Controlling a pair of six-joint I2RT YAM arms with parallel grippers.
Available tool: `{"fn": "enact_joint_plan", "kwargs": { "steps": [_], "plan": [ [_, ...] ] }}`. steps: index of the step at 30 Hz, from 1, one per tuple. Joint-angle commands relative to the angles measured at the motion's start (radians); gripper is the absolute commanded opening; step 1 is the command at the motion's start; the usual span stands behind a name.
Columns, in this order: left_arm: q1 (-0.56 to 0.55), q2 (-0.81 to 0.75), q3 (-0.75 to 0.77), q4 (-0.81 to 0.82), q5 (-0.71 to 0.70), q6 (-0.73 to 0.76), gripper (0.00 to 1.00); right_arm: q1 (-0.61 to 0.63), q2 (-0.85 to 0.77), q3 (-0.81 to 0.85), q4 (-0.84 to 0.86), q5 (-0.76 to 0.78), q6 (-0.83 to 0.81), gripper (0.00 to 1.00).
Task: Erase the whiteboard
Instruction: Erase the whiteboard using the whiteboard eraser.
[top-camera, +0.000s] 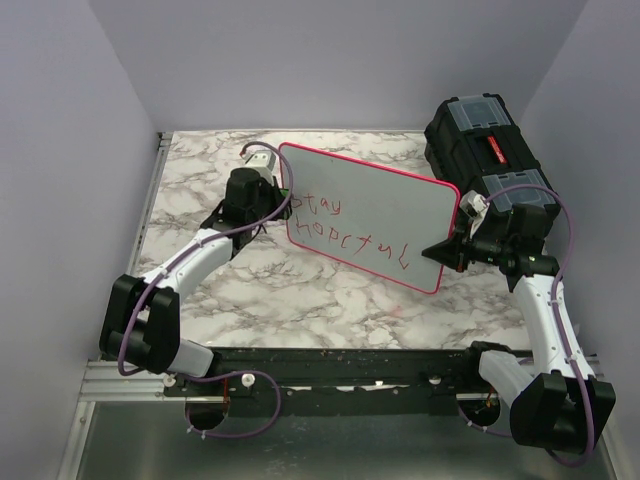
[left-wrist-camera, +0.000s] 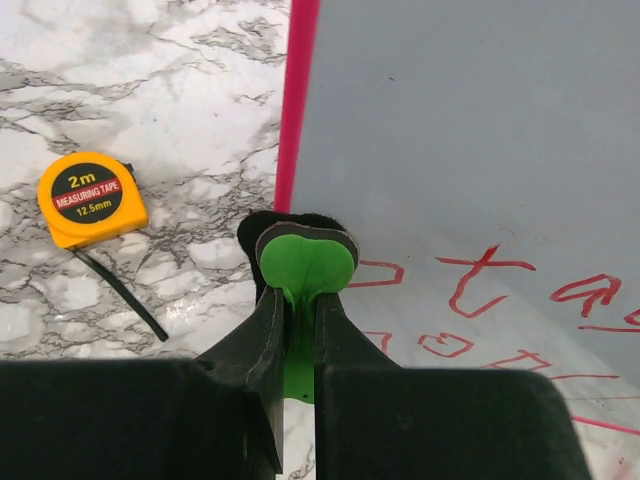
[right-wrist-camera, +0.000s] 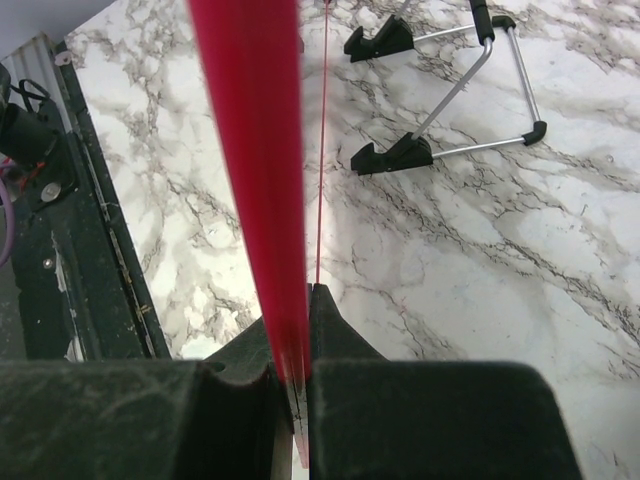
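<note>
Gripping the whiteboard (top-camera: 370, 215) by its right-hand short edge with the right gripper (top-camera: 450, 250), with jaws clamped flat on the thin pink-red rim. Holding it raised off the marble bench (top-camera: 300, 295), tilted, over the middle of the surface, with the red handwriting turned up toward the overhead camera. From the right wrist, seen edge-on as a red band running up from between the closed jaws. Pinching a green eraser (left-wrist-camera: 305, 262) with a black felt pad in the left gripper (left-wrist-camera: 300, 310), with jaws shut on its narrow stem. Hovering or resting at the board's left rim, just above the first red letters; cannot tell whether touching. On the bench to the left of the eraser, a yellow tape measure (left-wrist-camera: 92, 198) with a black strap. Lying on the bench beside the board's edge, a wire stand (right-wrist-camera: 450, 95) with black feet. At the far right, near the right arm, a black toolbox (top-camera: 490, 150).
</note>
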Motion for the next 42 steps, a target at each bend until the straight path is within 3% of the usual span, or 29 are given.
{"fn": "enact_joint_plan", "kwargs": {
  "steps": [1,9,18,22,31,42],
  "plan": [
    [0.005,0.001,0.001,0.017,0.021,-0.02,0.0,0.009,-0.017,0.018,0.024,-0.095,-0.023,0.0],
    [-0.101,0.033,-0.007,0.036,-0.02,-0.035,0.0,0.01,-0.018,0.016,0.024,-0.091,-0.023,0.0],
    [0.008,-0.004,0.004,-0.006,-0.043,0.013,0.0,0.009,-0.019,0.017,0.022,-0.093,-0.024,0.0],
    [0.008,0.004,0.014,-0.01,-0.034,0.003,0.0,0.009,-0.018,0.017,0.023,-0.095,-0.024,0.0],
    [-0.114,0.04,0.03,0.009,-0.063,-0.016,0.0,0.01,-0.014,0.016,0.024,-0.092,-0.024,0.0],
    [0.006,0.02,0.055,-0.043,-0.154,0.017,0.0,0.009,-0.016,0.019,0.021,-0.096,-0.026,0.0]
  ]
}}
